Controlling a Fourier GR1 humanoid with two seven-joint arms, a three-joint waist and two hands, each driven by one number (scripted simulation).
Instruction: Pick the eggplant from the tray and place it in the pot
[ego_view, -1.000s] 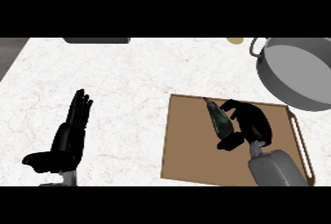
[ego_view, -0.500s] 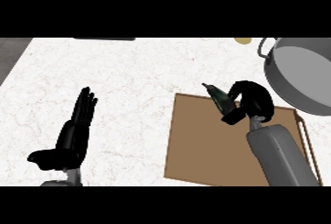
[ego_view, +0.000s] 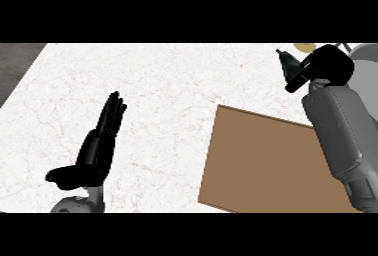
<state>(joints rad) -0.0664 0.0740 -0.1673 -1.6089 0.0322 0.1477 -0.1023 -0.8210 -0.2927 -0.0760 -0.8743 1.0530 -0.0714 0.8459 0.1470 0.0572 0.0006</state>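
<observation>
nearest, to the left of the tray (ego_view: 258, 165), the left hand (ego_view: 92, 150) rested open over the white counter (ego_view: 170, 90), fingers straight and pointing up. beyond the tray's far right corner, the right hand (ego_view: 328, 65) was curled around the dark eggplant (ego_view: 286, 61), which was off the tray and stuck out to the hand's left. farthest from the tray, a sliver of the grey pot (ego_view: 365, 50) showed just right of that hand.

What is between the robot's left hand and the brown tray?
Just bare white counter lies between the left hand and the tray, seen in the head view.
</observation>
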